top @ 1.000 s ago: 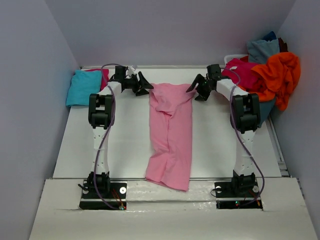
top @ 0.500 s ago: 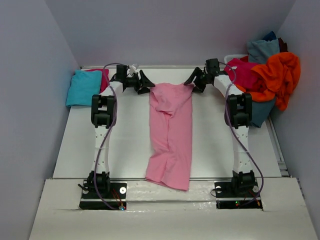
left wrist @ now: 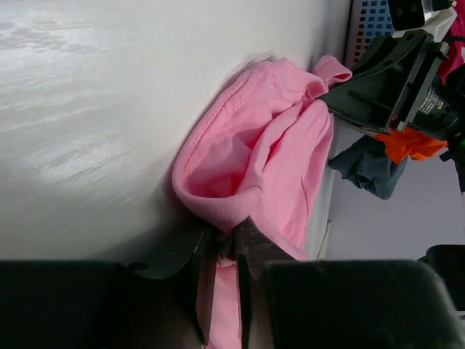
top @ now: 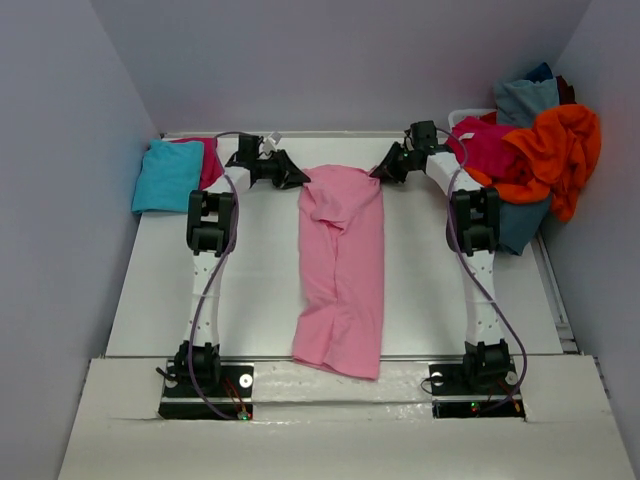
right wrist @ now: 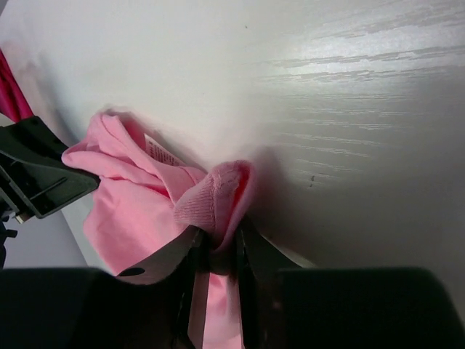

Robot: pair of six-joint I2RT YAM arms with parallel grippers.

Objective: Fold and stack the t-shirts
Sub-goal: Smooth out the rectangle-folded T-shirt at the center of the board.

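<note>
The light pink t-shirt lies down the middle of the white table as a long narrow strip. It runs from 6 o'clock, where its near end laps over the front edge between the two arm bases, up to 12 o'clock, where its far end is bunched and wrinkled. Both arms are stretched out to that far end. The left gripper sits at about 11 o'clock on the shirt's left far corner, and the right gripper sits at about 1 o'clock on the right far corner. Seen from the left wrist, that gripper's fingers are closed tight on a rolled fold of the pink hem, with cloth bulging out past the tips. From the right wrist the picture is the same: those jaws are clamped on a puckered knot of pink fabric, and a small white label shows just beyond it. Each pinched corner is low, at or just above the tabletop. At 10 o'clock, in the far left corner, a turquoise shirt lies folded, with a magenta shirt tucked against its right side. At 2 o'clock a loose heap spills from a white basket: an orange shirt on top, a grey-blue shirt behind it, and more magenta cloth nearest the right arm.
</note>
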